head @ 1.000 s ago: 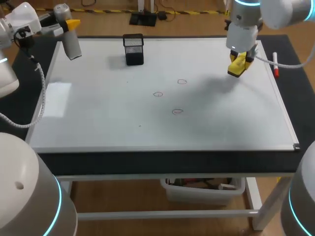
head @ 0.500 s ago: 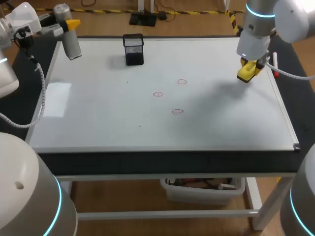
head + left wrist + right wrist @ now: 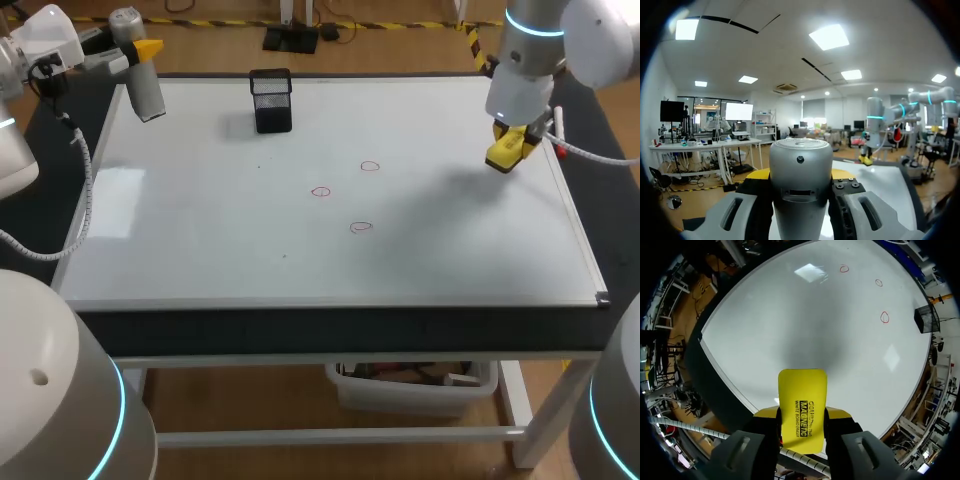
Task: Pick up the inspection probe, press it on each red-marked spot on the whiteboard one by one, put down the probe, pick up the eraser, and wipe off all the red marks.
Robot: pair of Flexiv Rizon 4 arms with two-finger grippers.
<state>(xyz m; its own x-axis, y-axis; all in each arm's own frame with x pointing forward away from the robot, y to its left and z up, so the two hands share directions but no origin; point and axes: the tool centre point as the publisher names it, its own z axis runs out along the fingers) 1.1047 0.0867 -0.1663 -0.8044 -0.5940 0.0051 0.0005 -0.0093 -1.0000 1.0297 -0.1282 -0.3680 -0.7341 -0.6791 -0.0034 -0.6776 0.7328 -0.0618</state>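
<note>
Right gripper (image 3: 802,432) pinching the eraser (image 3: 802,400) over the whiteboard's (image 3: 200,250) right edge, left gripper (image 3: 801,187) clamped on the probe (image 3: 801,160) at the far-left corner; wiping step probably in hand, next carry eraser to mid-board marks (image 3: 361,227), press flat.

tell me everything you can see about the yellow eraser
The eraser is a flat yellow block with rounded corners and black print on one face. The right gripper is shut on it, a finger at each side. It hangs above the whiteboard near its right edge, raised off it, apart from the red marks.
</note>
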